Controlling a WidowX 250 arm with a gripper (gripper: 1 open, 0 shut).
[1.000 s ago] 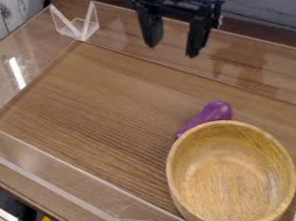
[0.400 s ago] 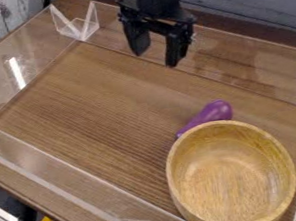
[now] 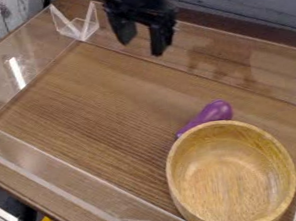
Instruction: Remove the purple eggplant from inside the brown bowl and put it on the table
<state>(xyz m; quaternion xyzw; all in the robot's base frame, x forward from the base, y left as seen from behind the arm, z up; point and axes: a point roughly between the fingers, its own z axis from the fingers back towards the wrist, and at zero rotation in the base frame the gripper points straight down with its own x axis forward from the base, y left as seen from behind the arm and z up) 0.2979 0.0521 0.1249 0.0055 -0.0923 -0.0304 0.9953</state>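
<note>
Eggplant first: the purple eggplant [image 3: 208, 116] is lying on the worktop [image 3: 103, 103], not in the bowl. It sits just behind the far rim of the brown bowl [image 3: 232, 176], so close that its lower end seems to touch the rim or slip out of sight behind it; I cannot tell which from where I stand. Its rounded end points up and to the right, away from the bowl. The bowl itself stands upright in the near right corner of the worktop, a big round wooden thing with a thick rim and clear grain, and its hollow shows nothing but bare wood right down to the bottom. The tool [image 3: 143, 34] hangs in the air at the far side of the worktop, up towards the back wall and a little left of centre, well apart from both the bowl and the eggplant. Its two dark fingers [image 3: 162, 36] point downward with a plain gap between them, parted and holding nothing. Clear acrylic walls [image 3: 25, 66] run round the edges of the worktop, and at the far left corner a small clear folded piece [image 3: 74, 22] stands like a little tent, just left of the tool.
</note>
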